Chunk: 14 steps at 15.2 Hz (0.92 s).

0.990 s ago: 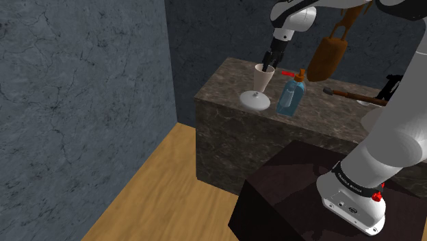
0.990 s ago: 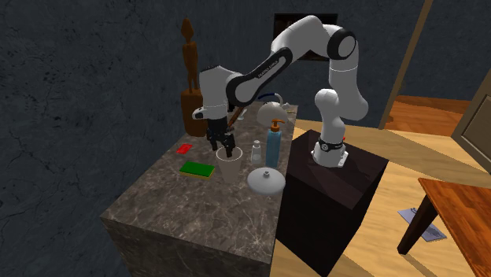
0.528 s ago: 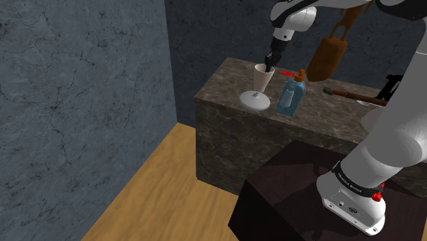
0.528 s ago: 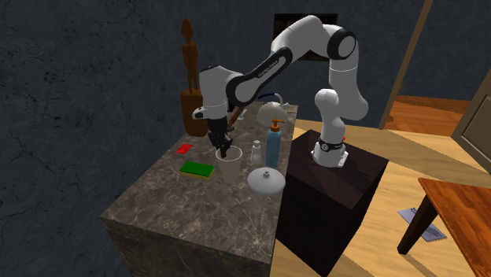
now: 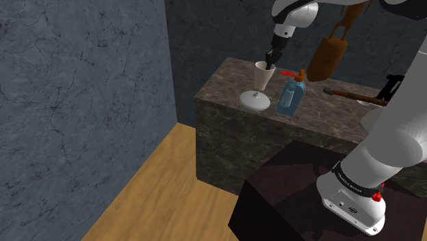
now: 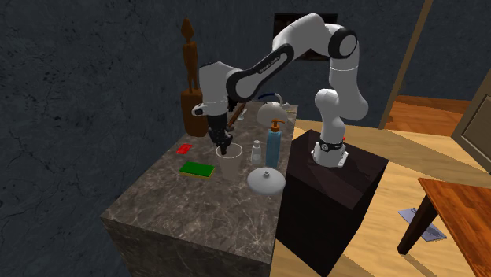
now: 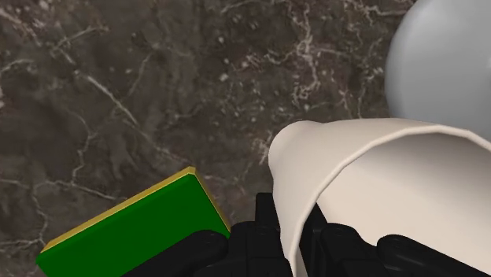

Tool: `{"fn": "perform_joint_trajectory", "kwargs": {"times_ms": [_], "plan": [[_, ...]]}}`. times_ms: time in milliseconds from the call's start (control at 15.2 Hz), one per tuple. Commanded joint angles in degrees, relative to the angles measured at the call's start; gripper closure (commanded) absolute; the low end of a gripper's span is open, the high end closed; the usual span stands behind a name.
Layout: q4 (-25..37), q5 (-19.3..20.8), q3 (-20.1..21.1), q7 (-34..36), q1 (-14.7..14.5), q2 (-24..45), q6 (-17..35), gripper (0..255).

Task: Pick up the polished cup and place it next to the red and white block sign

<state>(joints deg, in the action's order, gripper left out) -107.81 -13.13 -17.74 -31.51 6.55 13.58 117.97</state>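
Observation:
The cup (image 5: 263,77) is pale, plain and tapered, and stands out a little above the dark marble counter (image 5: 226,109). My gripper (image 5: 269,60) is shut on its rim, one finger inside and one outside. In the wrist view the fingers (image 7: 267,230) pinch the cup's (image 7: 378,197) thin wall at the gripper (image 7: 293,236). In the second exterior view the gripper (image 6: 223,149) grips the cup (image 6: 229,164) from above. The small red sign (image 6: 185,148) lies on the counter beyond a green block (image 6: 197,169), toward that view's left.
Close to the cup are a white domed lid (image 6: 267,181), a blue soap bottle (image 6: 273,144) and a small white bottle (image 6: 256,152). A wooden statue (image 6: 189,79) and a kettle (image 6: 271,112) stand at the counter's back. A hammer (image 5: 352,96) lies farther along.
The fingers went from open around the cup's rim to shut on it. The cup has since risen slightly with the gripper.

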Motion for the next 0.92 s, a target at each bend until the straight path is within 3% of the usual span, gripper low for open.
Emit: {"fn": "perform_joint_trajectory", "kwargs": {"times_ms": [0,858], "plan": [[0.9,0.3,-0.1,0.2,0.1,-0.5,-1.4,255],[7.3,2.0,-0.5,2.2,0.0,-3.4,-10.4,255]]}}
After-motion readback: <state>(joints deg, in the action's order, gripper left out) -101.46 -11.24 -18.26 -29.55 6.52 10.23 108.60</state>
